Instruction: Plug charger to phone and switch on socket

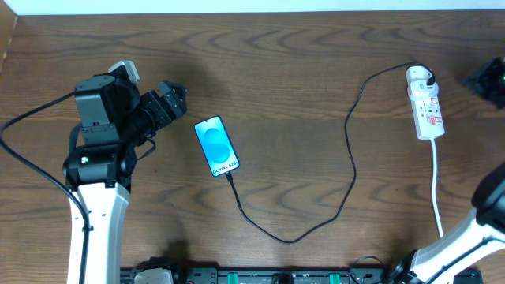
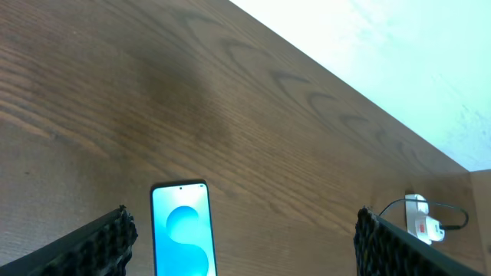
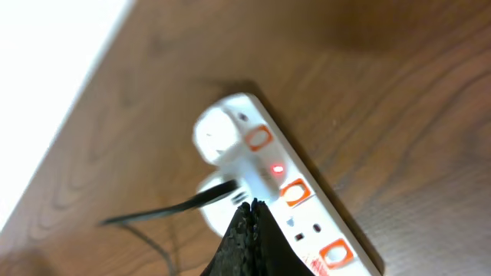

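Observation:
The phone (image 1: 216, 145) lies on the table with its blue-cyan screen lit; it also shows in the left wrist view (image 2: 181, 230). The black charger cable (image 1: 347, 158) runs from the phone's near end in a loop to a white plug (image 1: 418, 77) seated in the white socket strip (image 1: 428, 110). In the right wrist view the strip (image 3: 291, 192) shows a small red light lit beside the plug (image 3: 215, 134). My left gripper (image 1: 170, 99) is open, left of the phone, fingers wide (image 2: 245, 241). My right gripper (image 3: 253, 230) is shut and empty, above the strip.
The strip's white lead (image 1: 436, 185) runs toward the table's front edge. The right arm (image 1: 485, 79) sits at the right edge. The table's far edge meets a white wall (image 2: 399, 54).

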